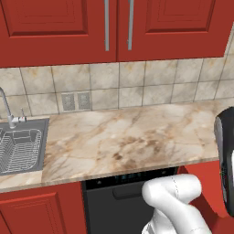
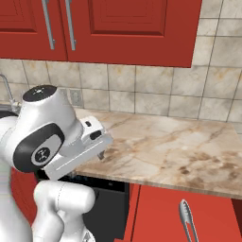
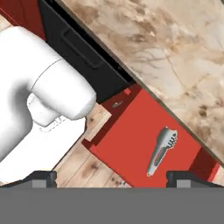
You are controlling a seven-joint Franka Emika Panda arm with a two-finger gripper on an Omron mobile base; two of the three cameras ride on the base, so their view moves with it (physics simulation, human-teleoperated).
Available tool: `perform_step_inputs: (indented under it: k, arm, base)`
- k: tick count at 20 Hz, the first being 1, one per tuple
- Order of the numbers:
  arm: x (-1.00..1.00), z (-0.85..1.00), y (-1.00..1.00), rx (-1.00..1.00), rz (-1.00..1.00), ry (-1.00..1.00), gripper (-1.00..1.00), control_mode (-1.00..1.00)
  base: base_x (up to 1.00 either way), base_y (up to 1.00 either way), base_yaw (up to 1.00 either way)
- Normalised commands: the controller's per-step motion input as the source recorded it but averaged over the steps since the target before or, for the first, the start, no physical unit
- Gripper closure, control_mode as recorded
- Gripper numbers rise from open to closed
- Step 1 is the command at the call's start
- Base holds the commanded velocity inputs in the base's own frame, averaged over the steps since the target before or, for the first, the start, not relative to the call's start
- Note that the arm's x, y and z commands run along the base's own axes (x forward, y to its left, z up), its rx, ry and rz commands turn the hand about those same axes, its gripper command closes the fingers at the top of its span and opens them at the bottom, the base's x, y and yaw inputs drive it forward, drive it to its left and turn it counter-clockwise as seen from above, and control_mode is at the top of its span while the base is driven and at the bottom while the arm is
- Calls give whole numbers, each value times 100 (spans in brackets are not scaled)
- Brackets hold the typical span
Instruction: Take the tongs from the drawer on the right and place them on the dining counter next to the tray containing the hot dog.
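Beneath marble counter [image 2: 179, 156], open drawer [image 3: 135, 144] holds tongs [image 3: 161, 151]; pincer [image 3: 111, 177] spread wide, empty.

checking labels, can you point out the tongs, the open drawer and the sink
tongs [image 3: 161, 151], hand view, mid-arms
drawer [image 3: 131, 131], hand view, bare red floor
sink [image 1: 40, 151], left base view, right rim
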Motion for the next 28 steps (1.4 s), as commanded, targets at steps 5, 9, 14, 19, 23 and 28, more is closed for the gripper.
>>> perform_step_inputs:
  k: [5,9,14,19,23,28]
  arm:
    - [45,-10,-97,34,-21,7,-100,-100]
    - [27,-9,-90,19,-27,6,-100,-100]
    - [2,-10,-15,1,-3,0,-100,-100]
    - [2,-38,-74,0,-11,-2,-100,-100]
    - [0,-49,-93,0,-20,-4,-100,-100]
    - [20,-42,-81,-1,-28,-1,-100,-100]
  base:
    - [0,0,0]
    - [0,0,0]
    - [0,0,0]
    - [0,0,0]
    - [0,0,0]
    - [0,0,0]
